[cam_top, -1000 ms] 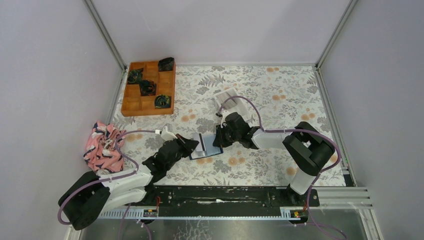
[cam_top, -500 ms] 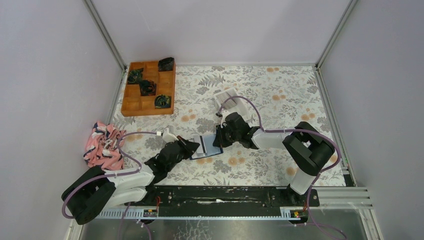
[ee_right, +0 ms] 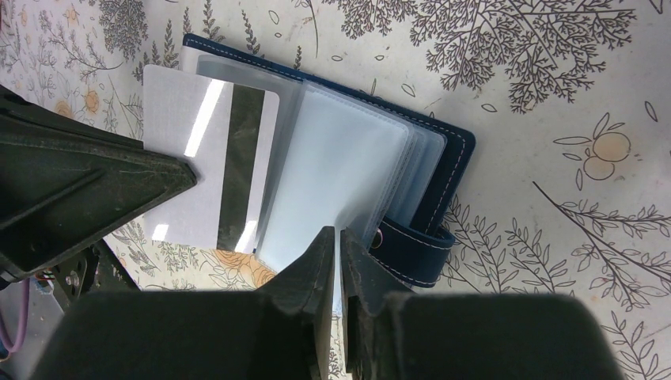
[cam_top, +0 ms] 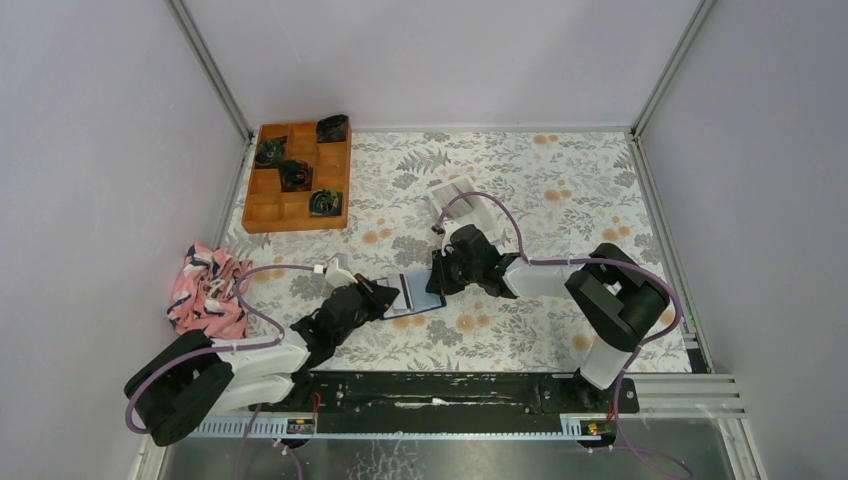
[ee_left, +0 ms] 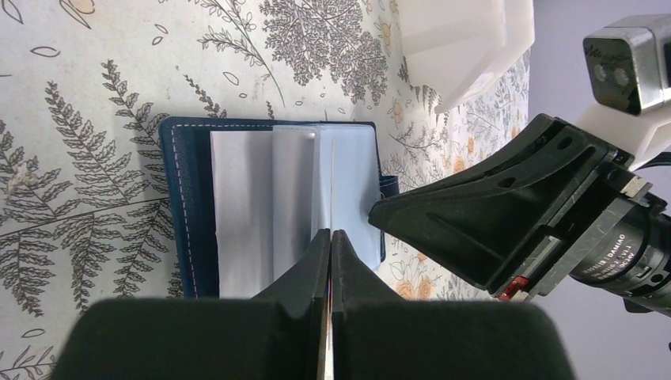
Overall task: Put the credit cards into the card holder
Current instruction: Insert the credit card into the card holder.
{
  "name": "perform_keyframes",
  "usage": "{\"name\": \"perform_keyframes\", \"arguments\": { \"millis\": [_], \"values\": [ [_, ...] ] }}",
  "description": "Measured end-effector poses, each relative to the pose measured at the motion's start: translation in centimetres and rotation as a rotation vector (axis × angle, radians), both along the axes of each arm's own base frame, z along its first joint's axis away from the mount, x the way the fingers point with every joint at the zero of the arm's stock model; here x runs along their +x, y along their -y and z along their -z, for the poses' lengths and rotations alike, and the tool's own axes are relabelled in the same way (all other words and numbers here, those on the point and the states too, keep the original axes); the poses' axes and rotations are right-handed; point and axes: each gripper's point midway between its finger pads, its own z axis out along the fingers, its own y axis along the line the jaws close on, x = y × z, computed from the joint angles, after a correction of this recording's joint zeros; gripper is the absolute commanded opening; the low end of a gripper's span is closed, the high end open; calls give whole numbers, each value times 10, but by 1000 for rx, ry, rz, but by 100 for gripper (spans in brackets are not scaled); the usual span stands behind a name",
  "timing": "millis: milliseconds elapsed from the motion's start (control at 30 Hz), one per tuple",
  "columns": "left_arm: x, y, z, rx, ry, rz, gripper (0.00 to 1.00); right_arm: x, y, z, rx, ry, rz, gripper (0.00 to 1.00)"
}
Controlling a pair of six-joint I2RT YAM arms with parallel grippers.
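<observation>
The card holder [ee_right: 452,155] lies open on the floral table, navy outside with clear sleeves fanned up; it also shows in the left wrist view [ee_left: 179,207] and the top view [cam_top: 428,303]. My left gripper [ee_left: 331,233] is shut on a credit card [ee_right: 198,170], white with a dark stripe. The card's far edge sits above the clear sleeves, not yet inserted. From the left wrist the credit card [ee_left: 333,186] shows edge-on. My right gripper [ee_right: 338,231] is shut on a clear sleeve of the card holder, beside the snap strap. In the top view the left gripper [cam_top: 388,296] and right gripper [cam_top: 436,285] face each other across the holder.
A white open-topped box [cam_top: 465,196] stands just behind the right gripper. An orange compartment tray [cam_top: 297,176] with dark items sits at the back left. A pink patterned cloth [cam_top: 207,291] lies at the left edge, beside the left arm.
The left arm has shifted slightly, its gripper edging a little nearer with the card. The right arm and the card holder have stayed put.
</observation>
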Motion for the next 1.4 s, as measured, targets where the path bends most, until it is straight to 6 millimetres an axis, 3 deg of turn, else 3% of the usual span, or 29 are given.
{"name": "perform_keyframes", "arguments": {
  "millis": [1400],
  "values": [
    [0, -1, 14, 3, -34, -40, 0, 1, -2, 1, -2, -2, -1, 13]
  ]
}}
